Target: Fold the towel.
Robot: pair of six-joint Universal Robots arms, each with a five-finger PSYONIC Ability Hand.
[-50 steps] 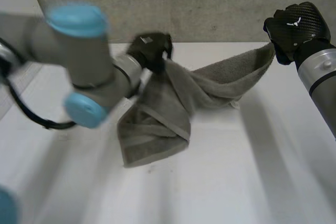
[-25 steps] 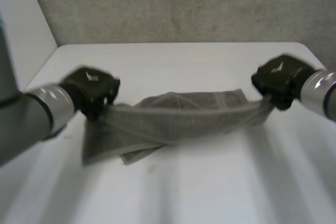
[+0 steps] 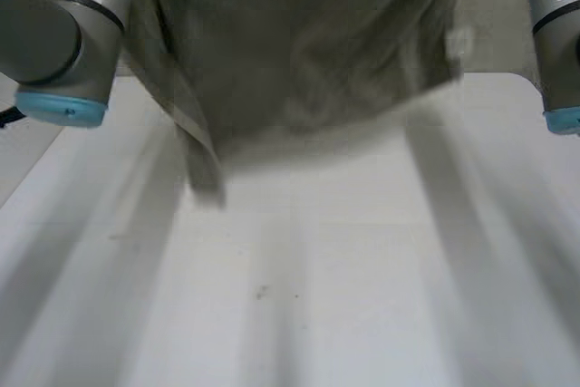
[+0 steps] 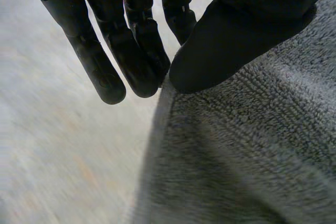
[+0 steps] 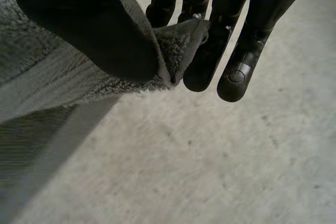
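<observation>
The left hand (image 4: 236, 30) pinches the grey terry towel (image 4: 252, 156) at its edge, thumb pressed against straight fingers (image 4: 137, 51). The right hand (image 5: 89, 30) pinches a corner the same way, with only a small tuft caught. Between them the towel hangs as a sheet above the white table (image 3: 317, 314), one lower corner drooping on the left arm's side. The right pinch looks shallow; a swing could pull that corner free and drop the sheet crumpled. No brand or writing is legible

Open table (image 3: 299, 314) beneath the hanging towel (image 3: 299, 43)
</observation>
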